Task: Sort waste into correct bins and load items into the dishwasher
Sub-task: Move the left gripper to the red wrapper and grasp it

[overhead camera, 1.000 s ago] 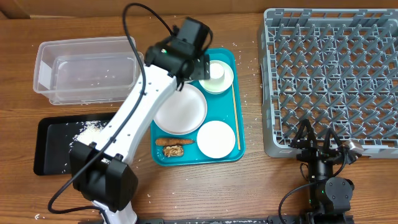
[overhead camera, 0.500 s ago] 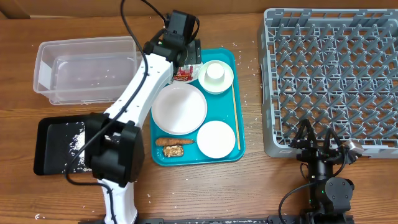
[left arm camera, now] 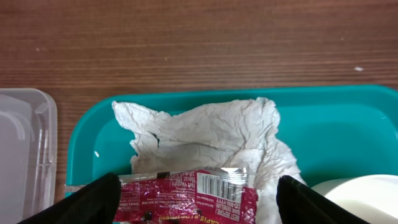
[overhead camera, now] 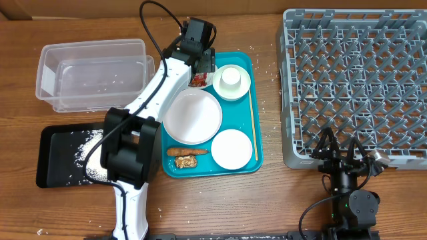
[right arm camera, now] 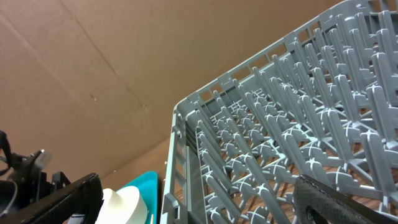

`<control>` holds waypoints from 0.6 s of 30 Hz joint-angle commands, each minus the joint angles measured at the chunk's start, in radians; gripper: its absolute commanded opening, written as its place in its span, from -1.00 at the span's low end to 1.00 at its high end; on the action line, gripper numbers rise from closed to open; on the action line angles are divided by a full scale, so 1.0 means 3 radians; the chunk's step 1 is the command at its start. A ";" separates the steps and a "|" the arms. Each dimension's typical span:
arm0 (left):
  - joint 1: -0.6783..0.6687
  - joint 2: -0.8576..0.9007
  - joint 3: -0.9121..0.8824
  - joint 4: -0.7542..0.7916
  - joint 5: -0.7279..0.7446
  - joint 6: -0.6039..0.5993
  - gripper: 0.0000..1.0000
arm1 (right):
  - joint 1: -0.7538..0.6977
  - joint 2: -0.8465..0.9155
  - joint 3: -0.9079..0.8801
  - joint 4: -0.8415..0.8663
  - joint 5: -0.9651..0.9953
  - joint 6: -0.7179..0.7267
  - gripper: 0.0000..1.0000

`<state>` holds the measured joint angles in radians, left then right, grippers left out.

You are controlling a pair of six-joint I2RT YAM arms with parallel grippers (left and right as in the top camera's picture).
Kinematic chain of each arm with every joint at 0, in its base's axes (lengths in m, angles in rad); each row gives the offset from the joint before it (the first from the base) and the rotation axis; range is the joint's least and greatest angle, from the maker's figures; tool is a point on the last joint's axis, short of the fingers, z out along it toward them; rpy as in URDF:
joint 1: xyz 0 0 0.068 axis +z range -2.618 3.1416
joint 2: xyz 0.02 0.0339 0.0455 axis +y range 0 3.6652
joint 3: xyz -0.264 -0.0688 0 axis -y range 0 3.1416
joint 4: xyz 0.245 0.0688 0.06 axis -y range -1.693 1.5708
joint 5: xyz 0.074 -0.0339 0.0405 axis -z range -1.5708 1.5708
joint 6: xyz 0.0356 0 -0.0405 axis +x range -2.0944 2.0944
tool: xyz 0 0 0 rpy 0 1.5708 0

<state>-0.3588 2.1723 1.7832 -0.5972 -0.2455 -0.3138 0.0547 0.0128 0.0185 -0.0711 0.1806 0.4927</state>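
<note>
Now, I've left gripper (left arm camera: 199,200) spread, empty, straddling wrapper (left arm camera: 186,196), 11 o'clock of tray (left arm camera: 348,137); right gripper (overhead camera: 341,148) released. Waste-sorting step; next I drop, clench wrapper only, not napkin (left arm camera: 205,134).

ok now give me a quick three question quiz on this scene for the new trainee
1. True or false: the large grey plastic pegged rack already holds a white dish.
2. What lies between the left arm's fingers in the wrist view? A. a red crinkled wrapper on a crumpled white napkin; B. an orange carrot stick; C. a small white cup.
3. Fill in: the loose white rice lies in the shallow ___ rectangular tray.
Key: 1 false; 2 A; 3 black.
</note>
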 commanded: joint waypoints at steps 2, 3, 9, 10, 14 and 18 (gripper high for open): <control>0.0019 0.0177 0.0062 0.0001 -0.0055 0.0023 0.62 | 0.0017 -0.0029 -0.0034 0.0018 -0.0005 -0.0037 1.00; 0.0019 0.0203 0.0062 -0.0001 -0.0053 0.0005 0.61 | 0.0017 -0.0029 -0.0034 0.0018 -0.0005 -0.0037 1.00; 0.0019 0.0356 0.0062 -0.0104 0.0056 -0.0117 0.55 | 0.0017 -0.0029 -0.0034 0.0018 -0.0005 -0.0037 1.00; 0.0019 0.0366 0.0062 -0.0112 0.0094 -0.0126 0.55 | 0.0017 -0.0029 -0.0034 0.0018 -0.0005 -0.0037 1.00; 0.0017 0.0373 0.0062 -0.0102 0.0137 -0.0142 0.55 | 0.0017 -0.0029 -0.0034 0.0018 -0.0005 -0.0037 1.00; 0.0018 0.0373 0.0062 -0.0116 0.0159 -0.0163 0.05 | 0.0017 -0.0029 -0.0034 0.0018 -0.0005 -0.0037 1.00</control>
<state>-0.3592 2.2765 1.7832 -0.6312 -0.2157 -0.3462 0.0551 0.0128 0.0185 -0.0711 0.1806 0.4927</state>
